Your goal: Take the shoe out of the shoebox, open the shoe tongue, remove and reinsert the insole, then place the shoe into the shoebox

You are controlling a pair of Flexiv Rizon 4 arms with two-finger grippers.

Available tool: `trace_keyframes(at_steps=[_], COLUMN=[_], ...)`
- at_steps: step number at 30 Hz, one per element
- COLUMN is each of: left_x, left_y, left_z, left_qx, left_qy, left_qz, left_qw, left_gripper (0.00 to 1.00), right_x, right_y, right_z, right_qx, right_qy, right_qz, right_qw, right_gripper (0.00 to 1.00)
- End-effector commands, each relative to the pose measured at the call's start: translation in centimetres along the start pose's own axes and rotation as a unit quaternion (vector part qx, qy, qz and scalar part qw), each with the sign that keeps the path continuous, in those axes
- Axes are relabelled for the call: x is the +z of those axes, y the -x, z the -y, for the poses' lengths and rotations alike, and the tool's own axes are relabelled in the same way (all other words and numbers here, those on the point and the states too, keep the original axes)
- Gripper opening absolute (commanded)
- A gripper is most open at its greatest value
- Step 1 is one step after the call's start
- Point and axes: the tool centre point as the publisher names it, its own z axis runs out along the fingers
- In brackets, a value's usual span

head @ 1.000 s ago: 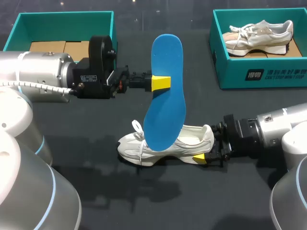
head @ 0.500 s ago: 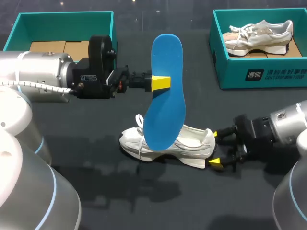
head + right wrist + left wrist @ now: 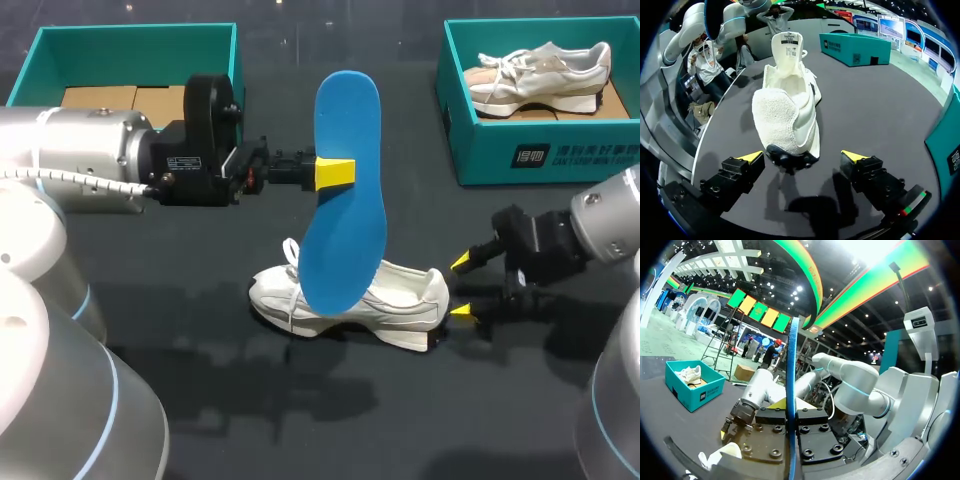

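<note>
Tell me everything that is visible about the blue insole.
The blue insole is a thin, flat, foot-shaped sheet, plain blue, looking like smooth foam. It is out of the shoe and stands nearly upright above the table. The left hand is shut on it near mid-length, and the left wrist view shows it edge-on between the fingers. In the head view its lower end overlaps the white shoe; whether they touch cannot be told.

Silver arms (image 3: 80, 150) (image 3: 610, 215), perhaps blue-ringed, with 2 black yellow-tipped grippers (image 3: 335, 172) (image 3: 462, 287).

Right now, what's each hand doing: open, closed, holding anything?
Left hand: closed on the blue insole.
Right hand: open, empty, behind the heel of the white shoe.
</note>
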Motion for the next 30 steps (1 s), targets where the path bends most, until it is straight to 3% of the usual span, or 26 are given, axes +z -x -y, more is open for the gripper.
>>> trace_keyframes(at_steps=[1, 9, 20, 30], left_x=[0.1, 0.1, 0.1, 0.1], left_y=[0.0, 0.0, 0.0, 0.0], left_z=[-0.1, -0.1, -0.1, -0.1], left_qx=[0.0, 0.0, 0.0, 0.0], left_qy=[-0.002, -0.002, -0.002, -0.002], left_qz=[0.001, 0.001, 0.001, 0.001], left_qw=[1.0, 1.0, 1.0, 1.0], left_gripper=[0.0, 0.0, 0.0, 0.0], right_x=[-1.4, -2.6, -2.6, -1.5], right_y=[-1.4, -2.8, -2.8, -2.9], right_z=[-1.8, -4.0, -4.0, -6.5], right_qx=[0.01, 0.05, 0.05, 0.064], right_qy=[-0.137, -0.247, -0.247, -0.258], right_qz=[0.022, 0.06, 0.06, 0.109], right_qw=[0.99, 0.966, 0.966, 0.958], right_gripper=[1.0, 1.0, 1.0, 1.0])
